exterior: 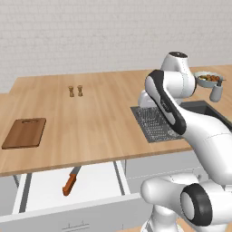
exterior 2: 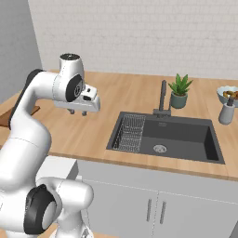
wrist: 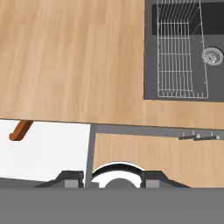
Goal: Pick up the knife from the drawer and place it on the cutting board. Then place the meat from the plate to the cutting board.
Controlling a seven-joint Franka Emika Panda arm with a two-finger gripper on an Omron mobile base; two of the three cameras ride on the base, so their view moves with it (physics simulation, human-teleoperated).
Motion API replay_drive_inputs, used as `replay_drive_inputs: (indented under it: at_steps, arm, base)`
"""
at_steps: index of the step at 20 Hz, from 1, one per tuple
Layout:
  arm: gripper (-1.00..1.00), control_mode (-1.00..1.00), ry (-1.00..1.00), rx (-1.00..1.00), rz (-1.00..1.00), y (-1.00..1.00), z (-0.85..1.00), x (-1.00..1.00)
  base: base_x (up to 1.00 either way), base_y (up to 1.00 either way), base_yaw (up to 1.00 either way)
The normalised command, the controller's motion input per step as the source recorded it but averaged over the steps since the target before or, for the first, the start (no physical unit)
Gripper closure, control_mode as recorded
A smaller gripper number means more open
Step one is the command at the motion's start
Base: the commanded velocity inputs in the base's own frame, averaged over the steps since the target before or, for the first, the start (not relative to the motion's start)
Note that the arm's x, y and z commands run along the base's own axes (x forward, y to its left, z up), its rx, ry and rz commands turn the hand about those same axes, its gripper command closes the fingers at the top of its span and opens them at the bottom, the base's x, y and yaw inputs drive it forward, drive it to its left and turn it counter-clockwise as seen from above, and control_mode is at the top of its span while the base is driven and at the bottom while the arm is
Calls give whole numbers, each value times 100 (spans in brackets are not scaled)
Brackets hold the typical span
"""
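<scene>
**Still high above the surface, knife waiting in the open drawer**

Broadly, the wooden surface (exterior: 95, 118) spans the scene, with the sink (exterior 2: 179, 137) and its wire rack (exterior 2: 129, 132) to the right. The arm is folded up above the near edge, beside the rack, well apart from the knife. The drawer (exterior: 95, 181) stands pulled out below the surface on the left, white inside. The board (exterior: 25, 132) lies flat on the far left of the surface, nothing on it. A fruit bowl (exterior: 207, 79) sits far right, and two small shakers (exterior: 75, 91) stand toward the back.

The knife (exterior: 70, 181) lies in the drawer, orange-brown handle nearest, blade pointing away under the surface's edge; the hand view catches the handle end (wrist: 19, 130).

The end effector (exterior 2: 78, 111) hangs over the surface, holding nothing; its jaws stand apart.

To do this step well, I judge the arm should swing left and down, line the jaws across the handle rather than the blade, and descend clear of the overhanging edge.
</scene>
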Motion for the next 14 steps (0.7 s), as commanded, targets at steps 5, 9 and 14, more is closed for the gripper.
replay_drive_inputs:
  at_steps: [5,9,14]
  arm:
    - [-100,-100,4,0,0,-3,-8,-31]
    - [-100,-100,11,0,0,-2,-26,-51]
    - [-100,-100,11,0,0,0,-36,-39]
  base:
    - [0,0,0]
    - [0,0,0]
    - [0,0,0]
